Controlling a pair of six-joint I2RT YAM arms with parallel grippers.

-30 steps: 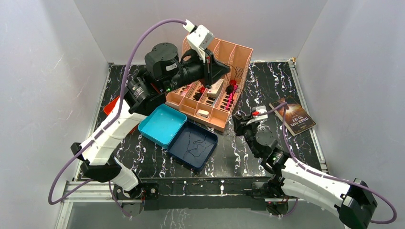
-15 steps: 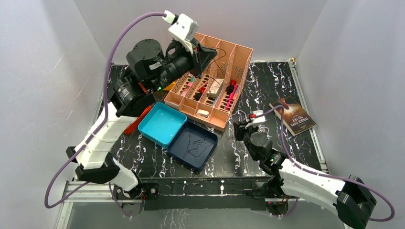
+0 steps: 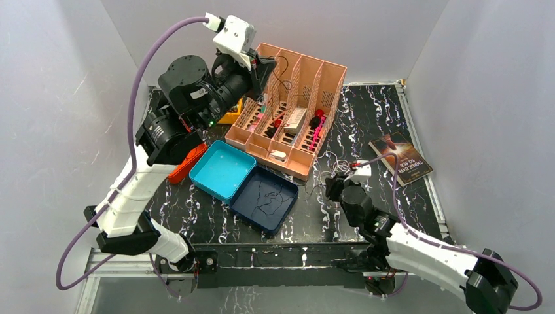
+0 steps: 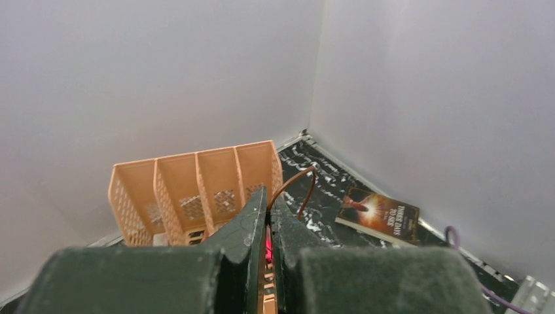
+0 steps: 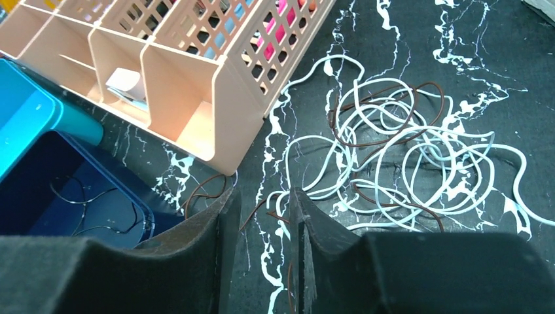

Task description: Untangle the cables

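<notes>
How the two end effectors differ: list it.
The left end effector is raised high near the peach slotted plastic organizer; the right end effector hangs low. Left is shut on a thin brown wire; right stands open above the tangle of white and brown wires. Both have dark fingers.

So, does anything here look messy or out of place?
Yes: a tangled heap of white and brown wires sprawls on the table beside the peach organizer. One brown wire is pinched in the raised left tool.
</notes>
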